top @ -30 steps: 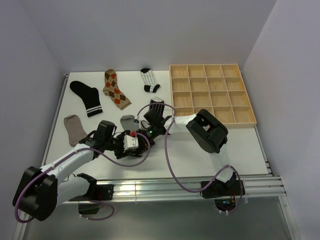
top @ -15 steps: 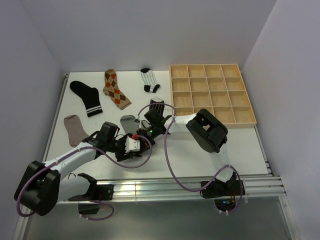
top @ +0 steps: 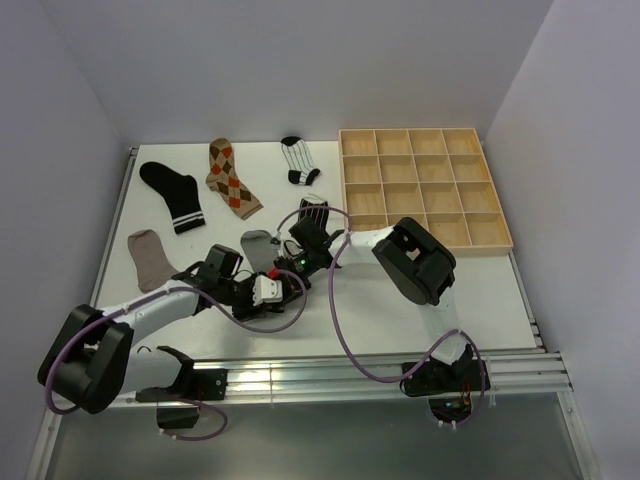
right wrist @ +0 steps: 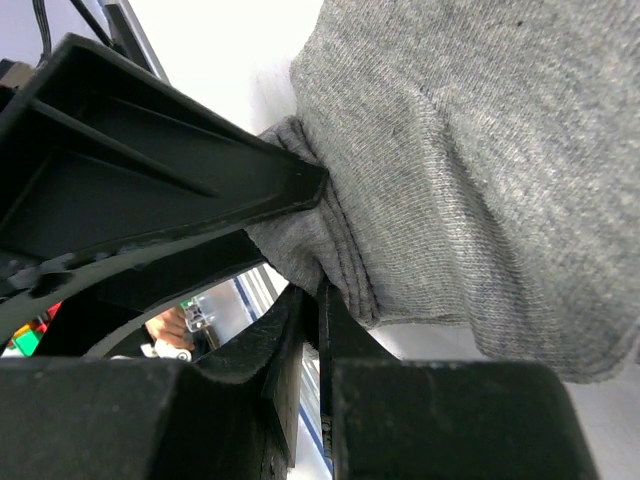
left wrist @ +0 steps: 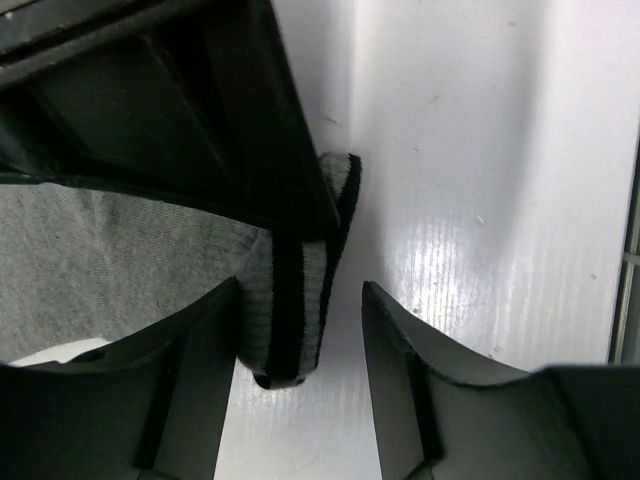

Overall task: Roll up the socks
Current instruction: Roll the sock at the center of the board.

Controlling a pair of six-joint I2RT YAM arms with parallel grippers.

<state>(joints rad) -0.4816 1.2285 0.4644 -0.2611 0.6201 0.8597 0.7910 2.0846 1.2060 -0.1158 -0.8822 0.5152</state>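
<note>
A plain grey sock [top: 256, 243] lies near the table's middle front. My right gripper [right wrist: 318, 300] is shut on its hemmed edge [right wrist: 345, 265], seen in the top view with the right gripper [top: 296, 264] just right of the sock. My left gripper [left wrist: 300, 300] is open around a folded grey edge with black bands [left wrist: 290, 310]. That edge touches the left finger [left wrist: 190, 390] and stands apart from the right finger [left wrist: 430, 390]. In the top view the left gripper [top: 262, 290] sits just below the sock.
A taupe sock [top: 148, 258], a black sock with white bands [top: 172, 196], an argyle sock [top: 232, 178] and a small striped sock [top: 296, 160] lie to the left and back. Another striped sock [top: 313, 211] lies by the wooden grid tray [top: 424, 186] at the back right.
My left arm has moved down a little toward the table, and its jaws have narrowed slightly. The right gripper has kept its hold on the grey sock.
</note>
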